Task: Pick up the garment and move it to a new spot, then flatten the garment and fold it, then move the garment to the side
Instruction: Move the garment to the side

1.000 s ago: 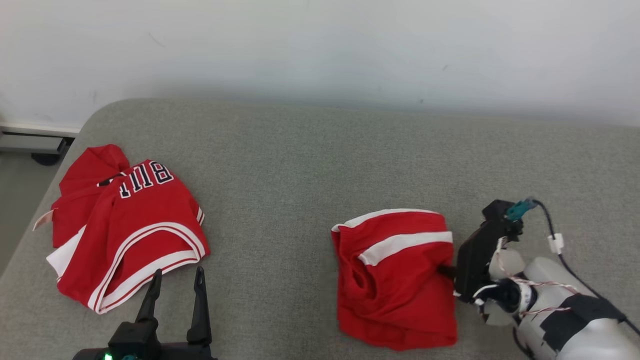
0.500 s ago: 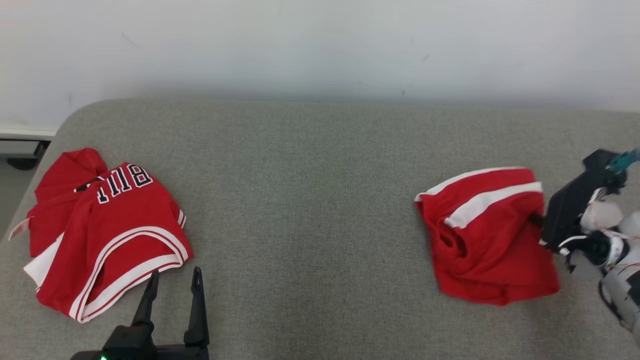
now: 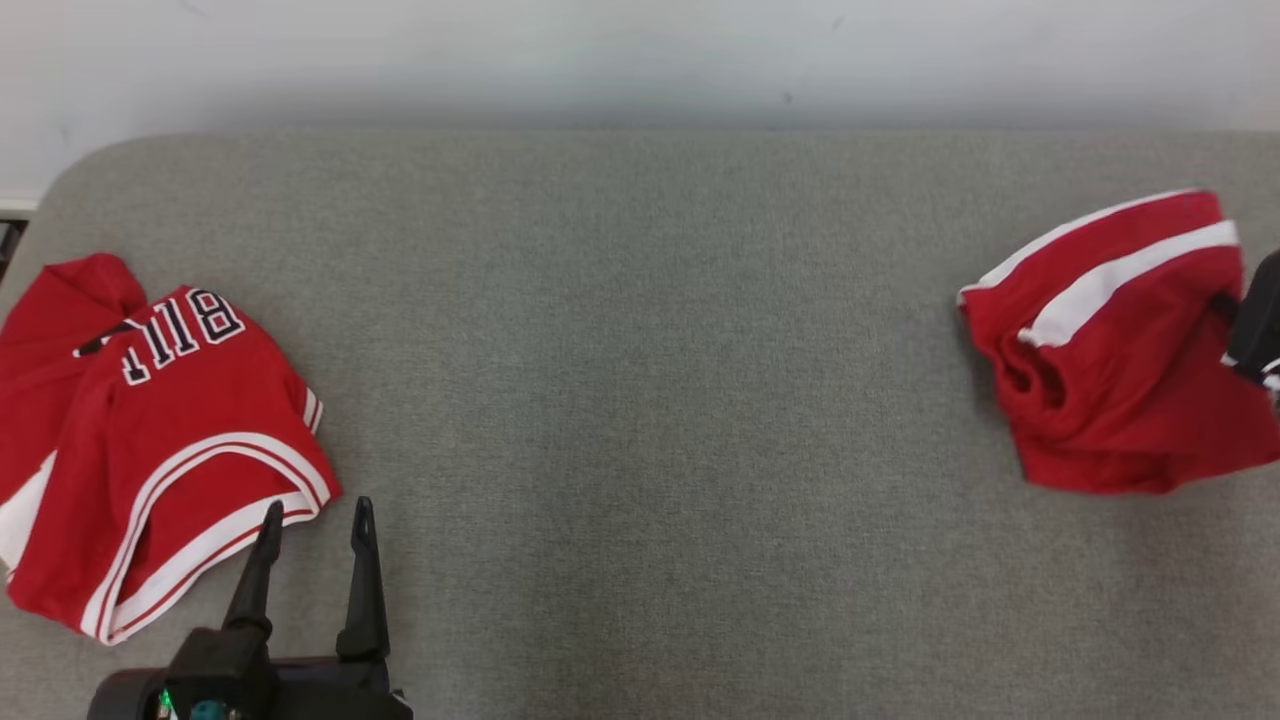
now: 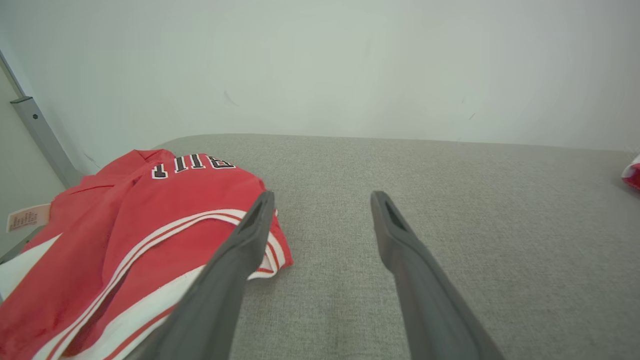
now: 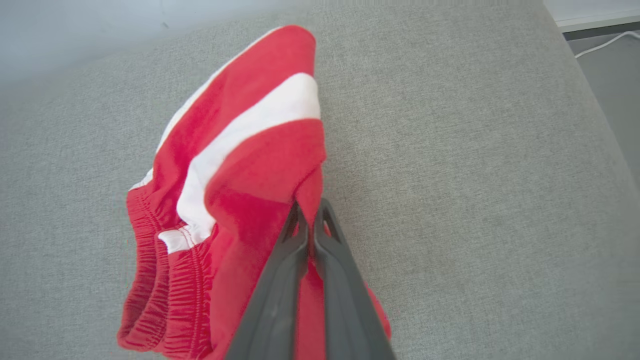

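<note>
The garment, red shorts [image 3: 1110,380] with white stripes and an elastic waistband, lies bunched at the far right of the grey cushioned surface [image 3: 640,400]. In the right wrist view my right gripper [image 5: 310,207] is shut on a fold of the shorts [image 5: 240,165], and its fingertips pinch the red cloth. Its dark body [image 3: 1260,325] shows at the right edge of the head view. My left gripper [image 3: 317,508] stands open at the lower left with nothing between its fingers [image 4: 250,235]. It is just right of a red jersey [image 3: 150,450].
The red jersey [image 4: 125,220] with white trim and black lettering lies crumpled at the left end of the surface. A pale wall runs behind. In the right wrist view the surface's right edge drops to a floor [image 5: 607,50] with a white cable.
My right gripper has dragged the shorts far to the right, away from the jersey. The head view has shifted too. The left gripper stays open beside the jersey.
</note>
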You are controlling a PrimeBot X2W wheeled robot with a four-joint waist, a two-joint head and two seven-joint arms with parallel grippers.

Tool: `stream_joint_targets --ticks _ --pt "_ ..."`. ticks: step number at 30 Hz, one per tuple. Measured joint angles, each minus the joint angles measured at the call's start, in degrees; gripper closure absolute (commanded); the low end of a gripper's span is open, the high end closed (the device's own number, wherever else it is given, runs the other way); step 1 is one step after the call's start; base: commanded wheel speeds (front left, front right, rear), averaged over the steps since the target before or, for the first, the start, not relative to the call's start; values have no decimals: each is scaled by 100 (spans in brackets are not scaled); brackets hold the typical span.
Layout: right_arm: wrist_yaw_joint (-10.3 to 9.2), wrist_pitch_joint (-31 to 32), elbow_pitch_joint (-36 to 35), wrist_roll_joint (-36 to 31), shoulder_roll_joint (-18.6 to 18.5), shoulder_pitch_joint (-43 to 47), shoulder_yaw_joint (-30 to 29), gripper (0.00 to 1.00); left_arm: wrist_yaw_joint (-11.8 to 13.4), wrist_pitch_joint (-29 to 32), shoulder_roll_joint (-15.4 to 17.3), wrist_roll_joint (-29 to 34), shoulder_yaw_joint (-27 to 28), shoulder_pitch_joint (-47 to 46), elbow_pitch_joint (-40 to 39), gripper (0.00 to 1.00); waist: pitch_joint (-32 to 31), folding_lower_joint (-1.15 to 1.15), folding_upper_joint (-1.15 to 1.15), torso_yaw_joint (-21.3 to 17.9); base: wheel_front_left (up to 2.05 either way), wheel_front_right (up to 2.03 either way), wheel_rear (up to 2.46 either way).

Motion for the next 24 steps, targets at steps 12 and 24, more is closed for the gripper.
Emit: stream_joint_targets --ticks 12,24 --pt "-114 -52 88 -285 -398 -541 32 100 -27 0 41 0 44 -202 -203 0 475 -1 0 -208 0 0 0" --pt "-194 -152 213 -563 -643 -906 94 100 -54 0 49 1 -2 -300 -187 0 731 -1 0 -187 0 0 0"
